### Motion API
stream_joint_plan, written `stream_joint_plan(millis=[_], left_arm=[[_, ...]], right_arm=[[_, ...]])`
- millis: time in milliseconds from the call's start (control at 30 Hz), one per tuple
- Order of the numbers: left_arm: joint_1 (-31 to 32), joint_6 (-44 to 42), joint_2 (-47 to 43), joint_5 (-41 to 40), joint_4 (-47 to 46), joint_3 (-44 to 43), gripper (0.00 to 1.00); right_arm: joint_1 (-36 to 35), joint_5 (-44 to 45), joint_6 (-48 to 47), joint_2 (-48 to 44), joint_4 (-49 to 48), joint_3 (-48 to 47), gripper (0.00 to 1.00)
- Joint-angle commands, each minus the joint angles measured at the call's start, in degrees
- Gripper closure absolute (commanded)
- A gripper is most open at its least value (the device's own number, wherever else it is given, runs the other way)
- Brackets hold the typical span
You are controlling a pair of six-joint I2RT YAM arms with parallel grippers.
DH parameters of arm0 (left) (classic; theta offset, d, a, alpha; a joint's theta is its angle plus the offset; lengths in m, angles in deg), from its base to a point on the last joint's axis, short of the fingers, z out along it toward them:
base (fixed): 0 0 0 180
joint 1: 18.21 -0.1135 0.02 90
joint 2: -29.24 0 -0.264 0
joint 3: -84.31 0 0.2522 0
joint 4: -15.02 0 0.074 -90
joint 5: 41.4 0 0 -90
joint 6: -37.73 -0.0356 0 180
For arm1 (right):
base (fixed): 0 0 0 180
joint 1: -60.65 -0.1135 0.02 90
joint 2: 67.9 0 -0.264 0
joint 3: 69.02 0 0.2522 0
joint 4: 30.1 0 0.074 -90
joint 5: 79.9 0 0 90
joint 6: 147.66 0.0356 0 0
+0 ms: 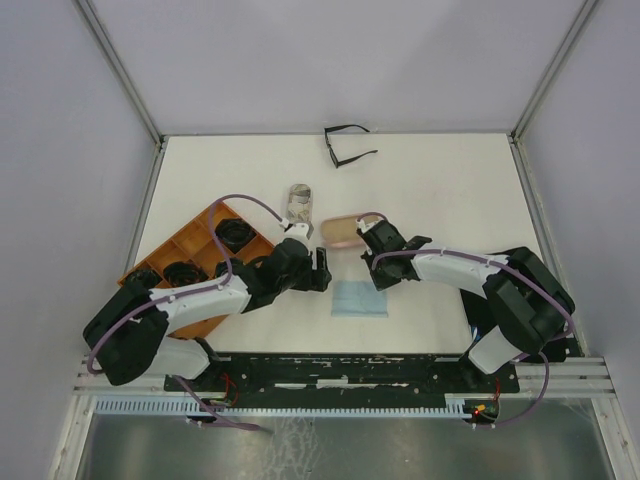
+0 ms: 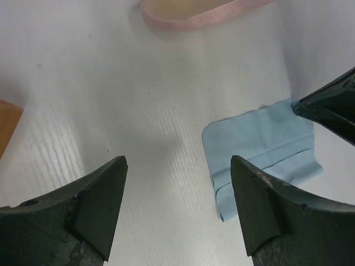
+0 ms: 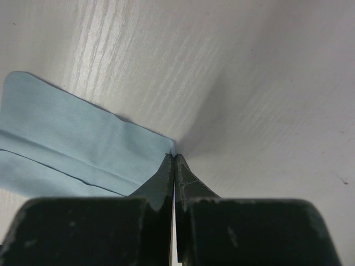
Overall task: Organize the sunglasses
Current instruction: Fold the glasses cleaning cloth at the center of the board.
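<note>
Three dark sunglasses (image 1: 235, 232) sit in compartments of the wooden tray (image 1: 180, 243) at the surface's 9 o'clock side. A thin black-framed pair (image 1: 348, 146) lies unfolded at 12 o'clock, well apart from both arms. The left pincer (image 2: 177, 164) hovers spread wide over bare surface (image 2: 138, 100), with the pink case (image 2: 194, 14) at its 12 o'clock and the light-blue cloth (image 2: 260, 149) at its 3 o'clock. The right pincer (image 3: 173, 160) is pressed together, pinching the cloth's corner (the 1 o'clock one, seen from above). A small pale case (image 1: 299, 203) stands at 10 o'clock of the pink one.
</note>
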State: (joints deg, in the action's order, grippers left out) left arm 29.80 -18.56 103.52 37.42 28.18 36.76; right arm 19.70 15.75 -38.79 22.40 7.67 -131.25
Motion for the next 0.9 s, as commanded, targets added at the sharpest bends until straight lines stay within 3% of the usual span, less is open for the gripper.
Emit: stream_joint_plan(millis=[0,267,600,867], left_arm=[[-0.3,-2.3,5.3,2.1,-4.0,-5.3,0.2],[-0.1,-3.2,13.9,4.2,-0.6,-11.4,0.42],[4.7,-3.8,16.8,-1.2,2.4,-12.5,0.43],[7.2,-3.6,19.1,-5.1,4.3,-13.9,0.5]], right_arm=[[0.4,-1.5,-1.5,-0.6,-2.2,-1.1,1.0],[1.1,-1.5,0.4,-1.4,-3.2,0.3,1.0],[1.5,-2.0,1.0,-1.6,-3.9,1.5,1.0],[1.7,-2.4,1.0,-1.5,-4.2,2.0,1.0]])
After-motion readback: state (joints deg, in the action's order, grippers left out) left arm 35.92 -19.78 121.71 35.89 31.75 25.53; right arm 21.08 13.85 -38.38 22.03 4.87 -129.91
